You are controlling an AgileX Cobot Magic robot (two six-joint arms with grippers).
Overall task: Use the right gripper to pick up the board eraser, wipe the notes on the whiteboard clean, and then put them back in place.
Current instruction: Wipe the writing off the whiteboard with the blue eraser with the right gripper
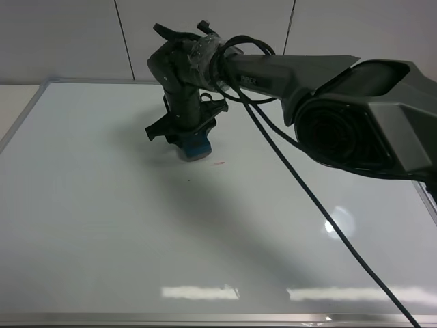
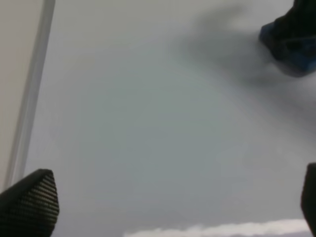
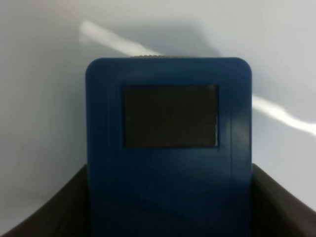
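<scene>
My right gripper [image 1: 190,139] is shut on the blue board eraser [image 1: 196,145] and presses it down on the whiteboard [image 1: 102,205] at the upper middle. In the right wrist view the eraser [image 3: 168,148] fills the frame between the two dark fingers [image 3: 44,207]. Of the notes, only a small red mark [image 1: 218,162] shows just right of the eraser. The left gripper [image 2: 177,207] is open above the board's left part, its fingertips [image 2: 29,200] wide apart. The eraser also shows far off in that view [image 2: 291,54].
The board's silver frame [image 1: 20,116] runs along the left edge, also in the left wrist view [image 2: 29,98]. The right arm's black cable [image 1: 321,212] trails across the board. A pale wall [image 1: 68,34] stands behind. Ceiling lights glare on the near part.
</scene>
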